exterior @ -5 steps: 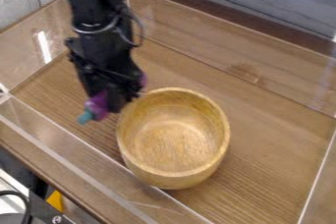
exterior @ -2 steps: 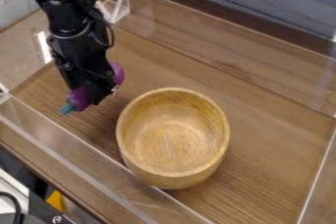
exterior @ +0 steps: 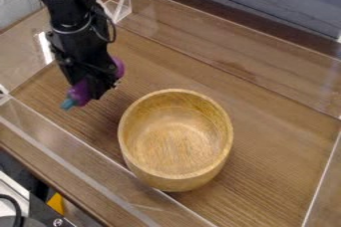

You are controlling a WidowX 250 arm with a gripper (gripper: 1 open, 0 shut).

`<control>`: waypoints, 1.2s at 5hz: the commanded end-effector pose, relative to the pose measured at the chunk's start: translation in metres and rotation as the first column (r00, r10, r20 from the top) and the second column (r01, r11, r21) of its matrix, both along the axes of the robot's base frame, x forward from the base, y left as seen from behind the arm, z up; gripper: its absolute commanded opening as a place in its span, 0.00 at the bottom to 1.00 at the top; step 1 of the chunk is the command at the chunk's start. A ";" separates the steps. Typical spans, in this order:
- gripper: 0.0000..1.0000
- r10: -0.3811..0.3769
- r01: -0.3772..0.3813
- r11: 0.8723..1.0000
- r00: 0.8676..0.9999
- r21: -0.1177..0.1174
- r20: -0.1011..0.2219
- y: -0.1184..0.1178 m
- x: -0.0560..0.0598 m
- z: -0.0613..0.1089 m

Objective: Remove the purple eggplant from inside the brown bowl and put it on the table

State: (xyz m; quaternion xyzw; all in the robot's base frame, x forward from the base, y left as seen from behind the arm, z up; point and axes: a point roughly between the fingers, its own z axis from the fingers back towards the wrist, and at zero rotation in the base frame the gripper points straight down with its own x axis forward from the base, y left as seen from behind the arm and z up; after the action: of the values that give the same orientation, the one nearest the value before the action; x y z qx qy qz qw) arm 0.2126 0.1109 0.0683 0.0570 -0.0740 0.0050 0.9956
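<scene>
- Now the placing step is in hand: the purple eggplant [exterior: 88, 89] is out of the brown bowl [exterior: 176, 138], to the bowl's upper left, low over the desk [exterior: 253, 87].
- Black fingers [exterior: 94, 88] are clamped on the eggplant, its teal stem pointing away from the bowl.
- Whether it touches the desk I cannot tell.
- Next, likely: settle it down beside the bowl, part the fingers, lift clear.

The wood-grain table [exterior: 266, 102] bears the empty brown bowl [exterior: 176, 137] at its middle.
</scene>
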 end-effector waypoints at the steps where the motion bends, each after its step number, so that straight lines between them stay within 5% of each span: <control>1: 0.00 -0.009 0.007 0.999 0.999 0.036 0.046 0.007 0.013 0.002; 2: 1.00 -0.039 0.038 0.999 0.998 0.030 0.039 0.000 0.005 0.009; 4: 1.00 -0.104 0.104 0.994 0.994 0.021 0.026 -0.013 -0.011 0.022; 6: 1.00 -0.009 0.009 1.000 1.000 0.006 0.019 -0.033 -0.023 0.017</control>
State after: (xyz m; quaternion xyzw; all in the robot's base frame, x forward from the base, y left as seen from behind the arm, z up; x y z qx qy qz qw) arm 0.1858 0.0761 0.0786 0.0524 -0.0687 0.0011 0.9963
